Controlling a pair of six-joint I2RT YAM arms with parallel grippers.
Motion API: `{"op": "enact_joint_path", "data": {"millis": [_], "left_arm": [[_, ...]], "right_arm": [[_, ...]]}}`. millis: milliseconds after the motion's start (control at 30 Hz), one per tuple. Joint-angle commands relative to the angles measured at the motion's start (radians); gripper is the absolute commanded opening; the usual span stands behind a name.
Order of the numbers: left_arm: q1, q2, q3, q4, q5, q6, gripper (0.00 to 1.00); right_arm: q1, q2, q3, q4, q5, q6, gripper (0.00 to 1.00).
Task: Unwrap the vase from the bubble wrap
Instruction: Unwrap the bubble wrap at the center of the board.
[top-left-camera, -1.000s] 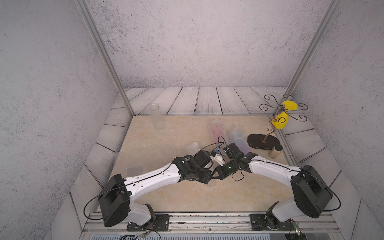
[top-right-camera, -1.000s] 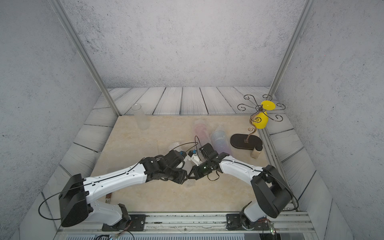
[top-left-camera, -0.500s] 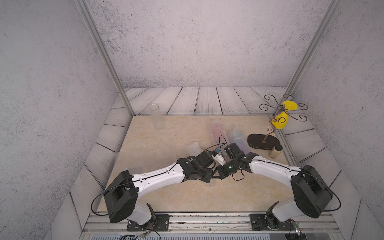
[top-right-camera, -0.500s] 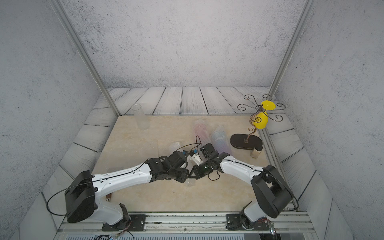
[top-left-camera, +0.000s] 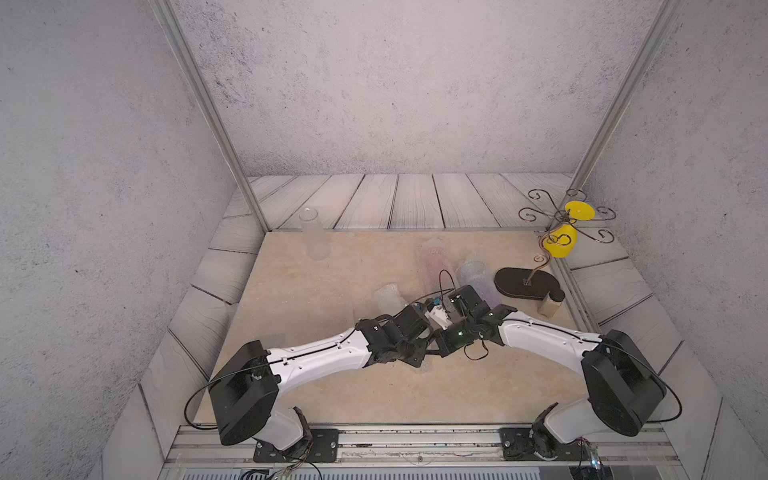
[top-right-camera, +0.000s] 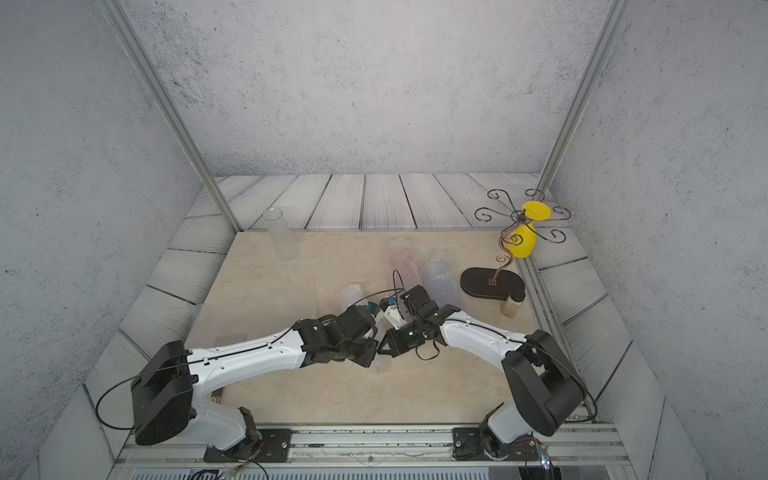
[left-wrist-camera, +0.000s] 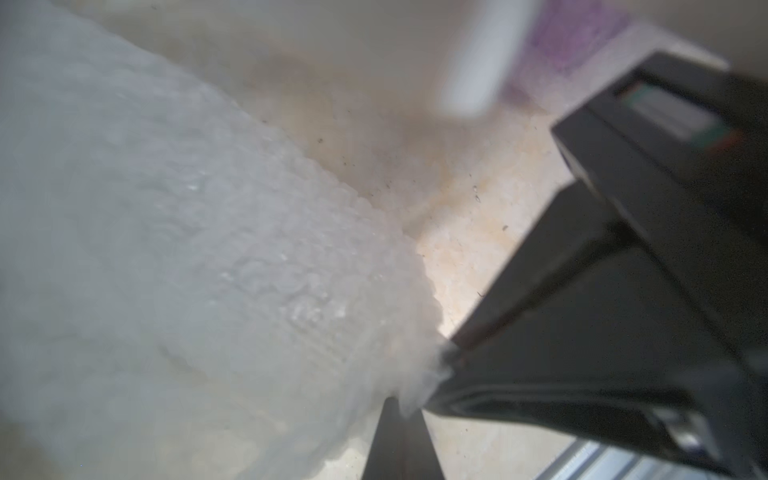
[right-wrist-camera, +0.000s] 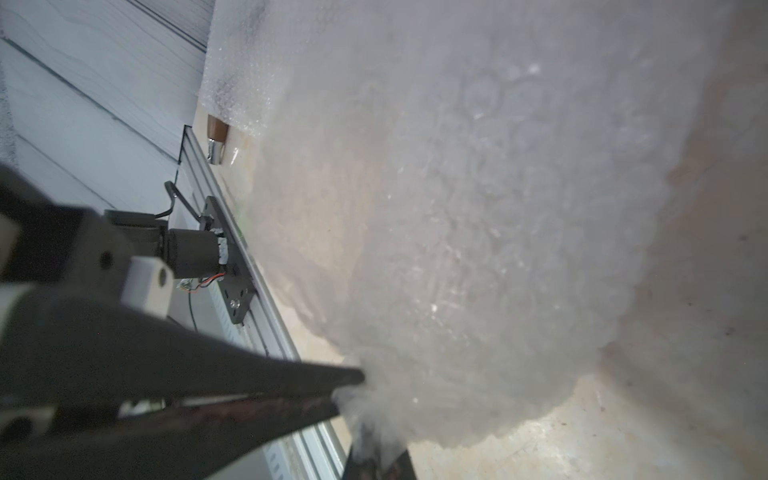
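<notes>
Overhead stereo; wrists near bubble wrap (left-wrist-camera: 216, 257)

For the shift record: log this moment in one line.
left claw: shut on bubble wrap | right claw: shut on bubble wrap | unwrapping: not yet done

Our left tool (top-left-camera: 417, 358) and right tool (top-left-camera: 435, 352) meet at the wrap (left-wrist-camera: 208, 249), centre of the worktop (top-left-camera: 415, 395). Three rolls (top-left-camera: 432, 262) lie behind them; stand (top-left-camera: 525, 284) and bottle (top-left-camera: 550, 305) at right, tube (top-left-camera: 313, 235) back left.
</notes>
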Motion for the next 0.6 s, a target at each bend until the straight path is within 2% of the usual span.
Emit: {"op": "enact_joint_path", "data": {"millis": [0, 100, 267, 433, 567], "left_arm": [[0.01, -0.035, -0.032, -0.066, -0.124, -0.035, 0.0], [0.019, -0.086, -0.058, -0.082, -0.164, -0.078, 0.0], [0.038, -0.195, -0.129, -0.042, -0.19, -0.13, 0.0], [0.06, -0.261, -0.163, -0.088, -0.226, -0.171, 0.0], [0.064, -0.294, -0.181, -0.089, -0.209, -0.177, 0.0]], "right_arm": [[0.006, -0.032, 0.004, -0.021, -0.045, 0.001, 0.05], [0.006, -0.018, 0.008, -0.037, -0.022, -0.005, 0.06], [0.005, -0.011, 0.018, -0.067, 0.01, -0.021, 0.0], [-0.001, -0.024, 0.016, -0.087, 0.043, -0.03, 0.0], [-0.004, -0.031, 0.014, -0.095, 0.053, -0.031, 0.0]]}}
